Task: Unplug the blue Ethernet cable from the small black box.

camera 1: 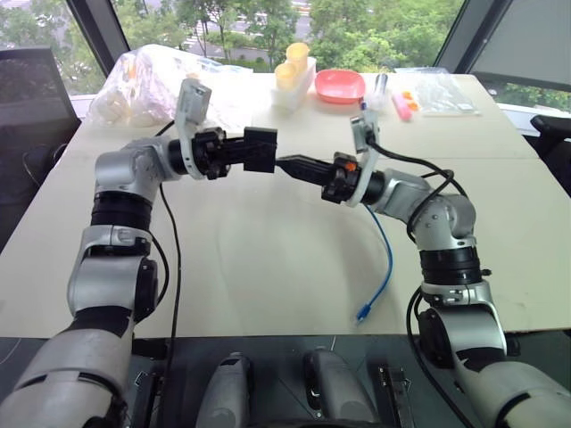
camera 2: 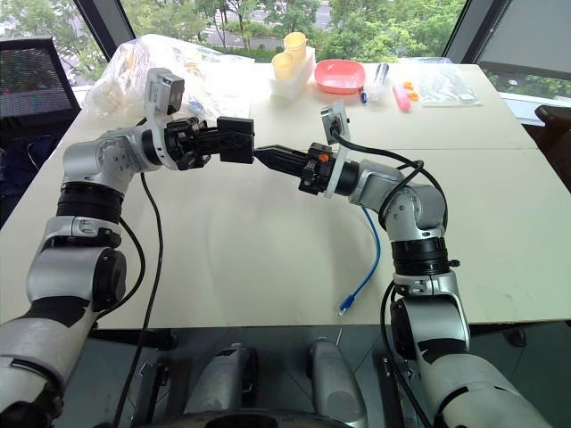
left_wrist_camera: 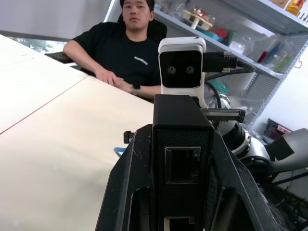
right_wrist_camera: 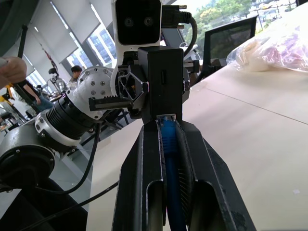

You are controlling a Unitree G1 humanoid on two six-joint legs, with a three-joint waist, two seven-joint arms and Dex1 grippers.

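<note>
The small black box (camera 1: pixel 261 144) is held up over the table, with my left gripper (camera 1: pixel 255 152) shut on it and pointing right. An empty port shows on the box (left_wrist_camera: pixel 182 166) face in the left wrist view. From the right, my right gripper (camera 1: pixel 287 164) points left, its tips meeting the box's side. It is shut on the blue Ethernet cable (right_wrist_camera: pixel 168 154) just behind the plug, which sits at the box (right_wrist_camera: pixel 166 77). From the gripper the blue Ethernet cable (camera 1: pixel 385 259) hangs down to a loose end (camera 1: pixel 363 313) at the table's front edge.
Along the far side of the pale table (camera 1: pixel 268 267) are a crumpled plastic bag (camera 1: pixel 147 85), yellow cups (camera 1: pixel 292 67), a pink bowl (camera 1: pixel 340 86), a pink marker (camera 1: pixel 401 107) and a clear bag (camera 1: pixel 442 94). A seated person (left_wrist_camera: pixel 122 57) shows in the left wrist view.
</note>
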